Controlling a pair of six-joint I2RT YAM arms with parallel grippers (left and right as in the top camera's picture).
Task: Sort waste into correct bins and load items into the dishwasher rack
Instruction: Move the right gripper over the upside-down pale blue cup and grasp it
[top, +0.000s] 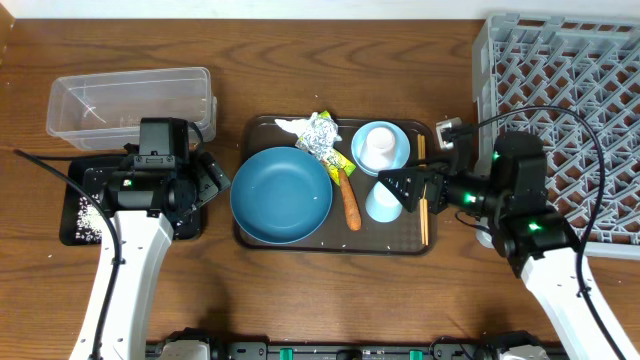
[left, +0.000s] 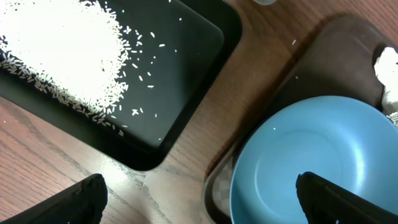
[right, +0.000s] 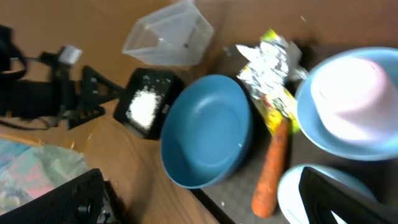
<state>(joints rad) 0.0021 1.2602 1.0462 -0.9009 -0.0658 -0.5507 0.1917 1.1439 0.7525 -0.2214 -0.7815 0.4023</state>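
Wooden table (top: 300, 300): jaws gaped, empty.
Left gripper (top: 213, 178) flanked the brown tray (top: 390, 243); right gripper (top: 402, 187) overhung its chopsticks (top: 423, 222).

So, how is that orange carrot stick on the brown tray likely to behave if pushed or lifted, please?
The carrot stick looks round and tapered, so a sideways nudge would probably roll it. It seems rigid, likely lifting without bending. The wrapper overlapping one end might drag along.

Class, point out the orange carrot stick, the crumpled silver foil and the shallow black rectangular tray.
orange carrot stick (top: 349, 205), overhead view, mid-length.
crumpled silver foil (top: 322, 134), overhead view, its centre.
shallow black rectangular tray (left: 186, 81), left wrist view, bare floor.
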